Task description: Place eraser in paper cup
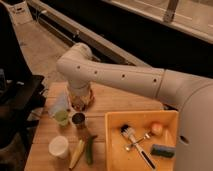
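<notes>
The closed pincer hides beneath the bent arm [107, 72]; the paper cup [58, 146] stands upright on the table [117, 101].

Orange tray [114, 147], metal cup [78, 119], brush [126, 131]

End effector hidden behind arm [79, 75], at bowl [89, 103]; bowl mostly covered.

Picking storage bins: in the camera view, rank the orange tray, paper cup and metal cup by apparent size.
orange tray
paper cup (nearer, so slightly unsure)
metal cup
The claw hangs just beyond the metal cup.
</notes>
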